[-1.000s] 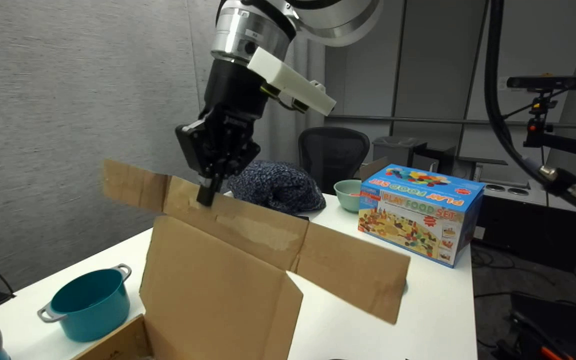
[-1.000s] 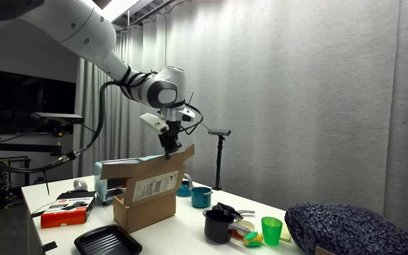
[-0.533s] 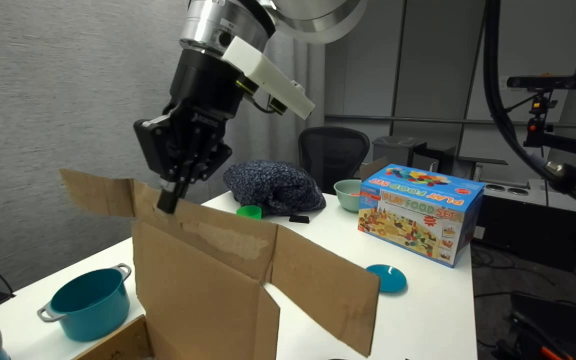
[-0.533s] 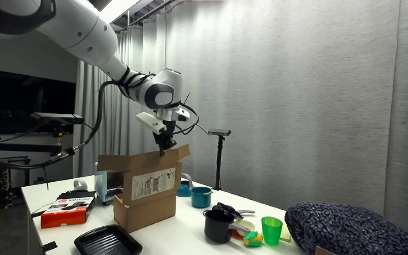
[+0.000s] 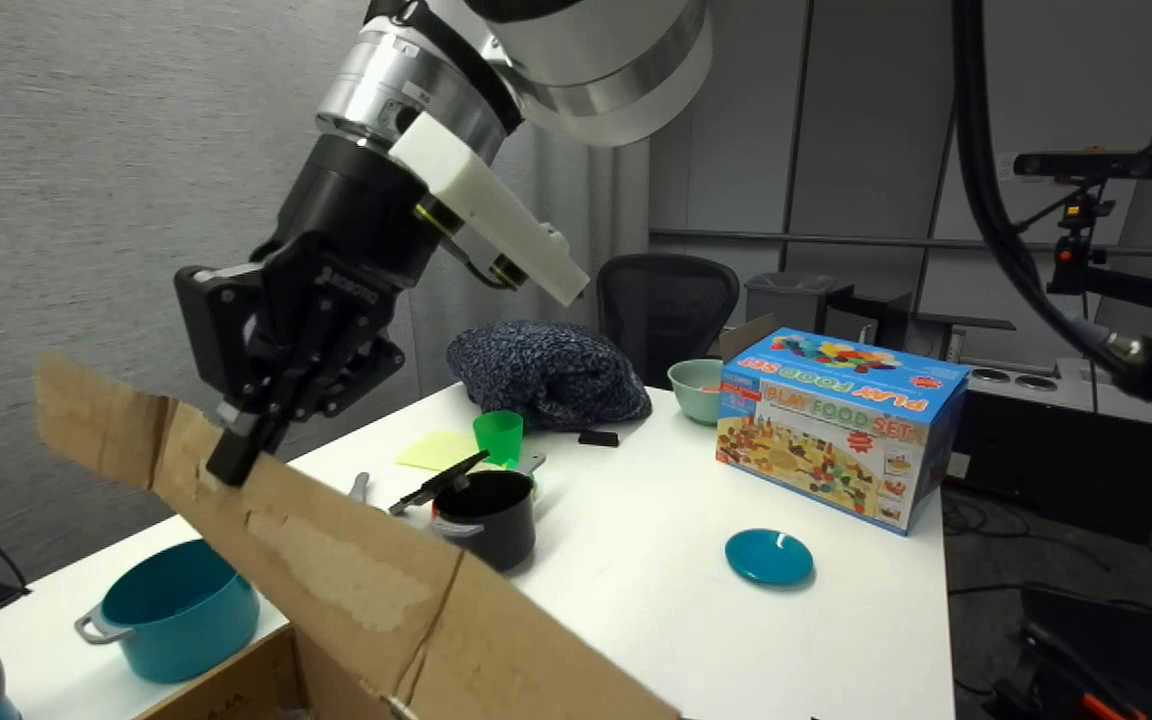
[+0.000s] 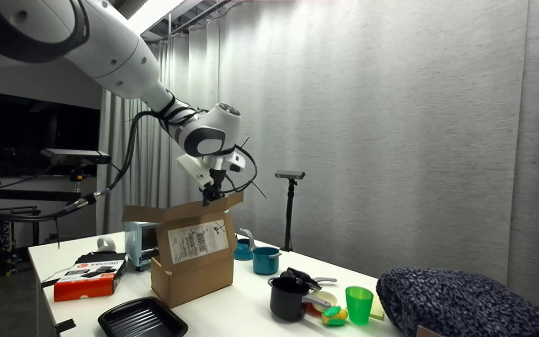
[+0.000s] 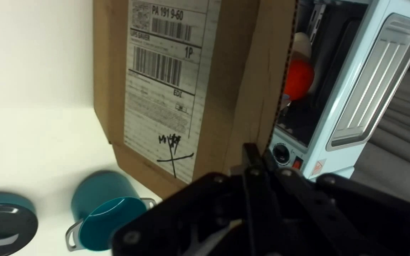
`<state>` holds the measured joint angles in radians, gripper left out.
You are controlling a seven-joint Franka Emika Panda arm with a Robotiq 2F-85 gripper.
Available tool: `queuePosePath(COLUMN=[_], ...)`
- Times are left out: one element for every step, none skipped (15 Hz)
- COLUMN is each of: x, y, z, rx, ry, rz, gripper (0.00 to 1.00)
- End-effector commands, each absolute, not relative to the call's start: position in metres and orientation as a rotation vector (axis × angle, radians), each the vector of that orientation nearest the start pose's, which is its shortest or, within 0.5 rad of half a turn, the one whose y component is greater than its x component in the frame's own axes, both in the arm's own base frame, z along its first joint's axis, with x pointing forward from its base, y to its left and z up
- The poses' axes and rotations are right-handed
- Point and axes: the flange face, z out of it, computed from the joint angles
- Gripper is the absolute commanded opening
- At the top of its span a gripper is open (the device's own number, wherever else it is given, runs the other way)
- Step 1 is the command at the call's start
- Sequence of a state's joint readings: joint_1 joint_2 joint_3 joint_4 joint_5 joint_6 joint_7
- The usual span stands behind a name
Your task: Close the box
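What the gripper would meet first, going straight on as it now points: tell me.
The flap of the box, pinched in the gripper: pushing on would likely press against or slide along that same flap. Depth beyond it is unclear.

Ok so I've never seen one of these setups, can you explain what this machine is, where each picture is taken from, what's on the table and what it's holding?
The machine is a robot arm with a two-fingered gripper at its end, a simple pincer. The wide pictures are taken from two places outside the robot; the close-up is taken from its wrist, looking along the gripper.

Below the arm, a big cardboard box stands open on a white table. The gripper is shut on the edge of one raised flap, and the job is to close that box.

Also on the table are a turquoise pot, a black pot, a green cup, a black tray, a small pale-blue oven and a colourful toy-food box.
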<state>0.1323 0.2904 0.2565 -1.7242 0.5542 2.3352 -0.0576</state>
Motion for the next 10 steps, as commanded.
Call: queuePosePath(x=[0.627, 0.627, 0.627, 0.627, 0.628, 0.628, 0.629, 0.63, 0.631, 0.632], y=[0.263, 0.266, 0.268, 0.27, 0.271, 0.271, 0.271, 0.269, 0.267, 0.266], z=[0.433, 0.427, 0.421, 0.416, 0.412, 0.408, 0.406, 0.406, 0.407, 0.407], rx=[-2.496, -2.491, -2.488, -2.489, -2.489, -2.49, -2.494, -2.496, -2.498, -2.499], ry=[-0.146, -0.144, -0.143, -0.144, -0.145, -0.147, -0.146, -0.146, -0.151, -0.154], rz=[-0.284, -0.275, -0.264, -0.255, -0.248, -0.242, -0.242, -0.244, -0.252, -0.259], gripper=[0.01, 0.01, 0.01, 0.01, 0.01, 0.01, 0.13, 0.29, 0.36, 0.43])
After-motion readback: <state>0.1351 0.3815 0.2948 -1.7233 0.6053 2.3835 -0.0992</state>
